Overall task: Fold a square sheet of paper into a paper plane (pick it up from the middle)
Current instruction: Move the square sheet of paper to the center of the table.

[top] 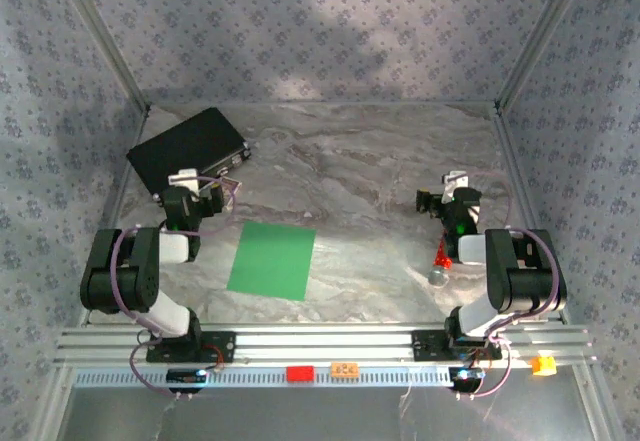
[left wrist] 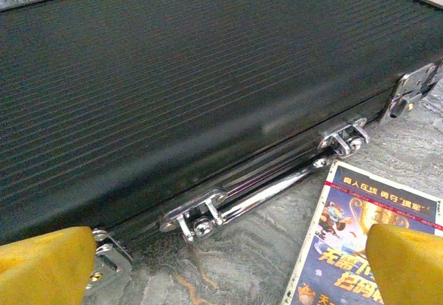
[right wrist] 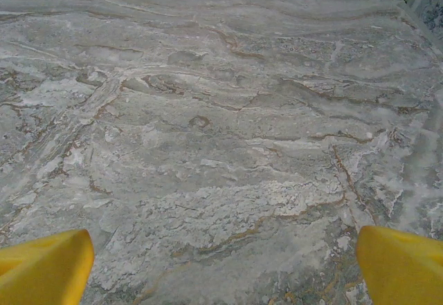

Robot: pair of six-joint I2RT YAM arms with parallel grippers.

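The square sheet of paper (top: 271,259) lies flat and unfolded on the marbled bench (top: 370,161). It sits toward the near edge, between the two arms and closer to the left one.

The left end effector (left wrist: 226,272) sits well beyond the sheet, its yellow fingers (left wrist: 45,267) wide apart and holding nothing. It points at a black case (top: 188,148) in the far left corner. The case is closed, so what it holds can't be seen. Its ribbed lid, chrome handle (left wrist: 270,191) and latch (left wrist: 344,137) show plainly from the left wrist.

Just beside the case's front edge lies a colourful printed booklet (left wrist: 367,243). It shows a cartoon figure and a gold trophy, with Chinese characters in white on a red band and larger yellow ones below. I can't read them reliably.

The right end effector (right wrist: 221,270) hangs over bare bench, its fingers likewise spread with nothing between them. Near that arm lies a small red cylinder (top: 441,257) with a silvery end, well apart from the paper.
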